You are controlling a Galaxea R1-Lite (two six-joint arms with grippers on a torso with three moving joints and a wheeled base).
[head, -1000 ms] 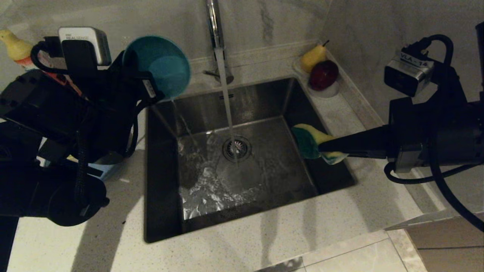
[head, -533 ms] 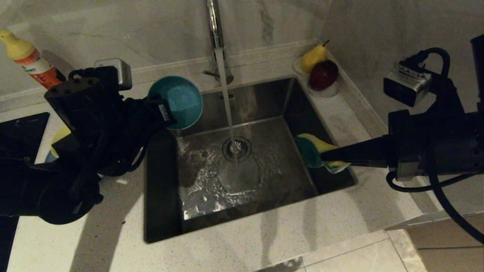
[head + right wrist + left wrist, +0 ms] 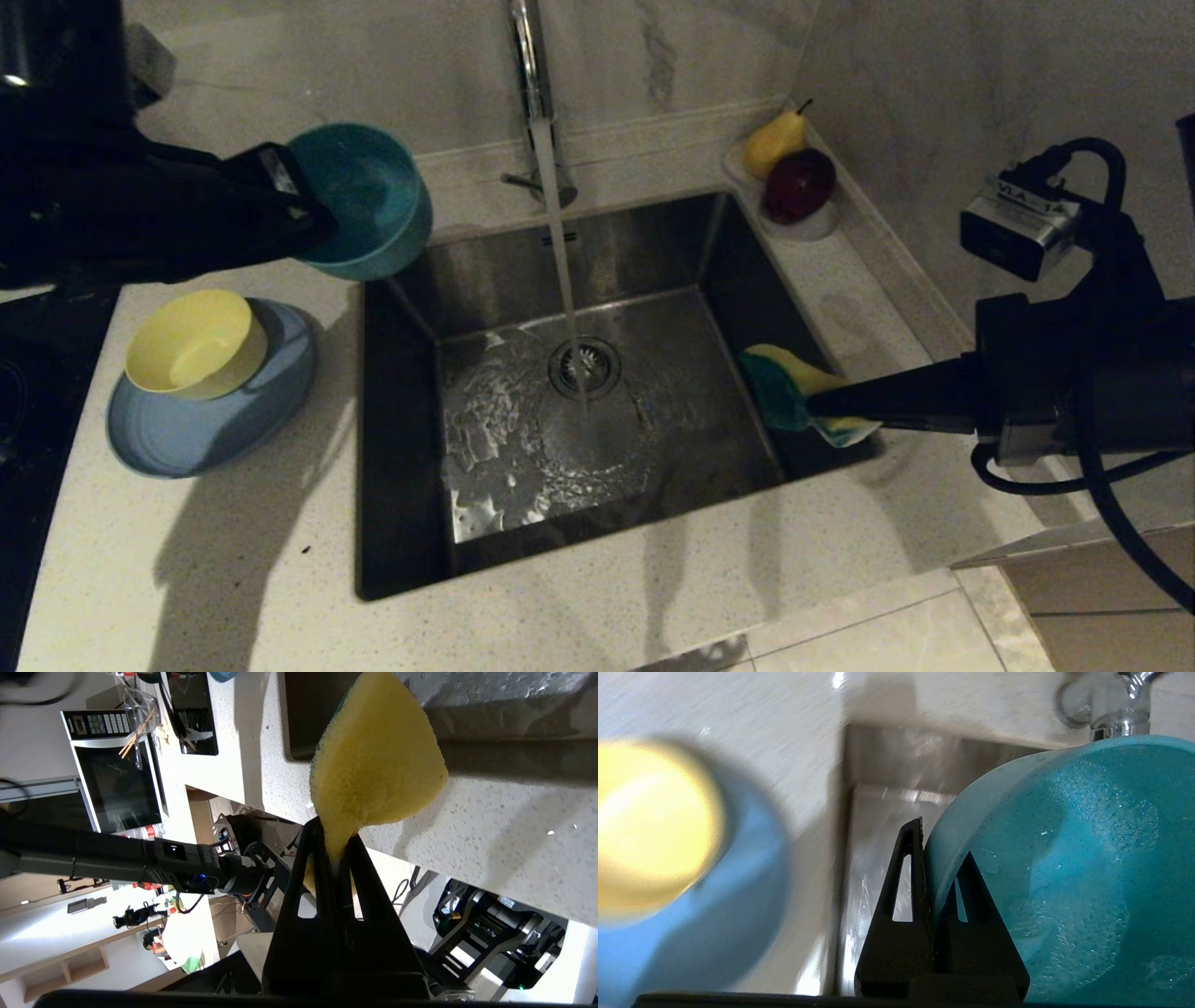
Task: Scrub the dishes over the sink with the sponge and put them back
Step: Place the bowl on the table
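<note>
Left gripper — jaws pinching the rim of the teal bowl, matte, wet inside, held over the desk at the sink's rear left corner. Yellow bowl sits in the oval blue plate on the speckled stone desk, left of the sink. Right gripper — jaws pressed on the sponge, squashing it; yellow foam, green scouring face, at the sink's right rim. Brushed steel basin, water running from the chrome tap onto the round drain.
</note>
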